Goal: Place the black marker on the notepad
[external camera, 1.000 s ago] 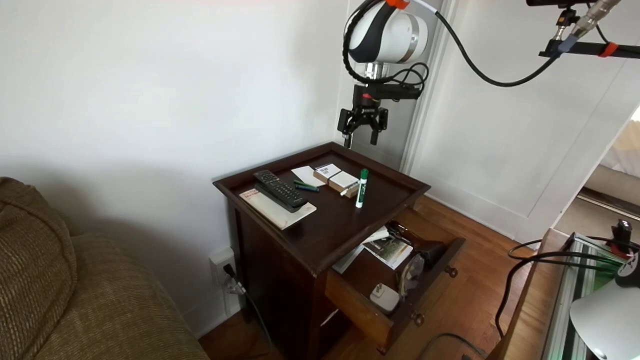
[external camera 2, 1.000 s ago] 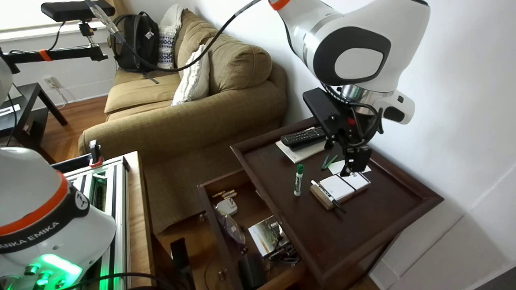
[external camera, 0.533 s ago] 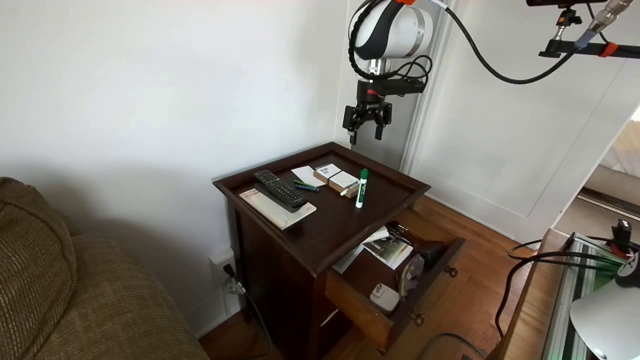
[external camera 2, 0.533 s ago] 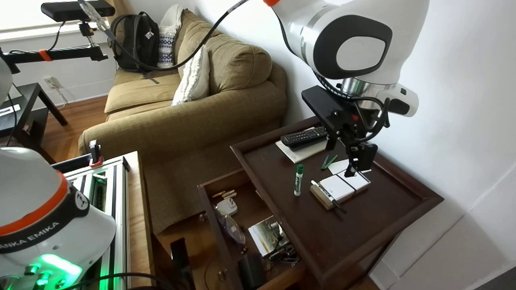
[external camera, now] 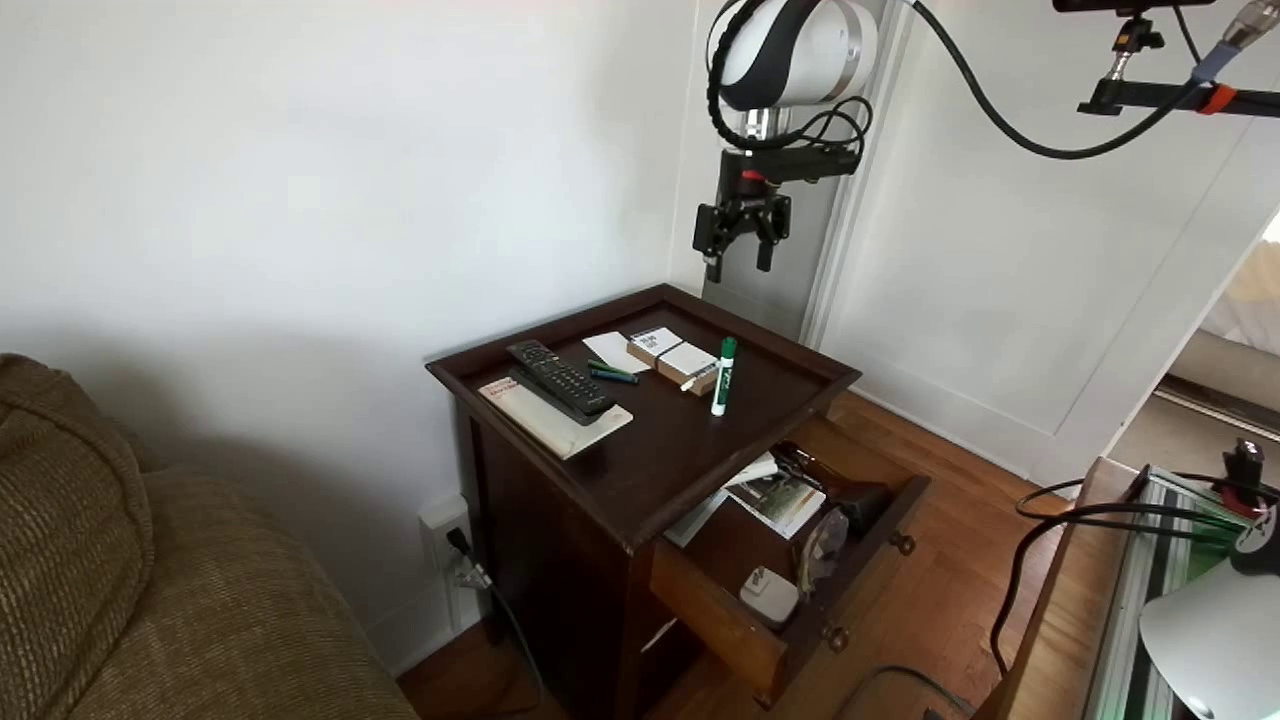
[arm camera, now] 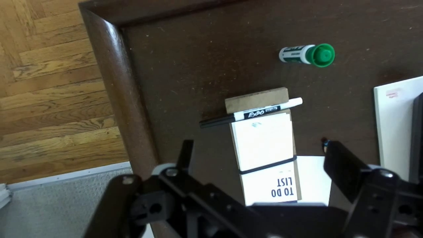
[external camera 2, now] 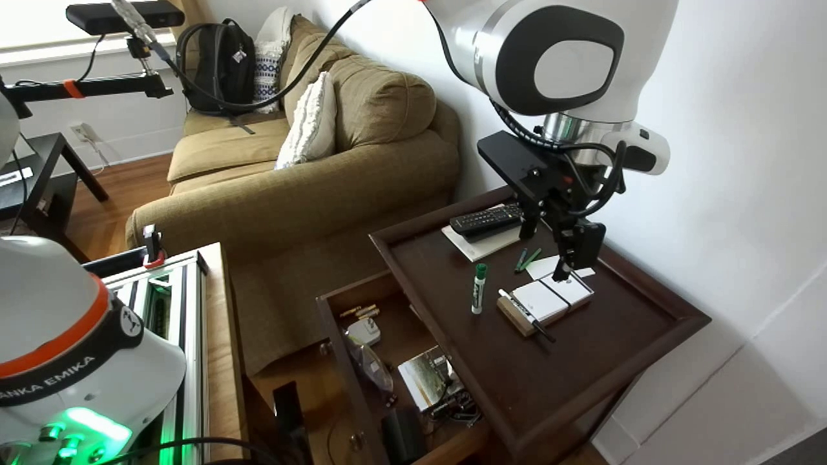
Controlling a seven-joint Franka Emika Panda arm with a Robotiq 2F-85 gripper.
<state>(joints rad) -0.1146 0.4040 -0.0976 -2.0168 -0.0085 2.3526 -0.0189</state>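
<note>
The black marker point(arm camera: 251, 112), a white-bodied pen with a black cap and EXPO lettering, lies across one end of the notepad point(arm camera: 264, 142). Its two ends stick out past the pad's sides. The notepad is a white TO DO LIST pad on a wooden base with a black band. In the exterior views the marker point(external camera 2: 526, 310) point(external camera: 725, 375) lies on the notepad point(external camera 2: 543, 300) point(external camera: 675, 352). My gripper point(external camera: 740, 270) is open and empty, well above the tabletop; it also shows in an exterior view point(external camera 2: 546, 253). In the wrist view its fingers point(arm camera: 261, 145) frame the pad from above.
A green marker point(external camera 2: 478, 289) stands upright beside the notepad. Small green and blue sticks point(external camera 2: 526, 259), a white paper point(external camera: 612, 350) and a remote point(external camera: 560, 378) on a booklet lie on the raised-rim table point(external camera 2: 620, 361). A full drawer point(external camera: 790, 560) stands open below. A wall adjoins.
My gripper has risen and, in an exterior view, shifted slightly right. It stays open. The marker, notepad and other objects have not moved.
</note>
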